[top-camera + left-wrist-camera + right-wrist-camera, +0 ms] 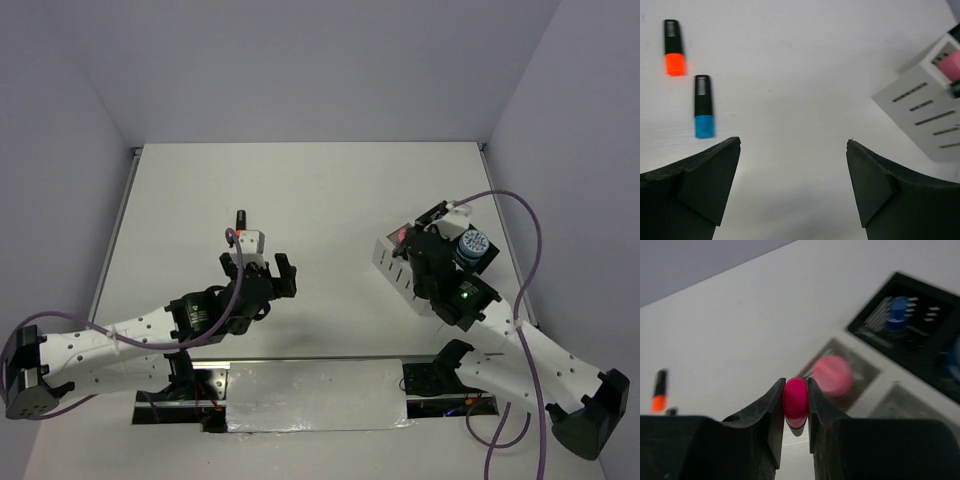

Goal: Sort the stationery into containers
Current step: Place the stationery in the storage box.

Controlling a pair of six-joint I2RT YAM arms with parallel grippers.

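Two highlighters lie on the table in the left wrist view, an orange highlighter (pixel 674 47) and a blue highlighter (pixel 703 106), both up and left of my left gripper (pixel 794 142). Its jaws stand wide apart with only bare table between them. My right gripper (pixel 796 405) is shut on the rounded end of a pink highlighter (pixel 795 399), hanging just above the white organizer (pixel 875 390). A pink-capped tube (pixel 832 375) stands in the compartment right behind it. In the top view the right gripper (pixel 410 245) hovers over the organizer's (pixel 388 258) left part.
A blue round tub (pixel 473 243) sits in the organizer's far right part. A small blue item (pixel 898 310) rests in the black compartment (pixel 920 347). The organizer's slotted side (pixel 925 112) faces the left gripper. Walls close the table on three sides.
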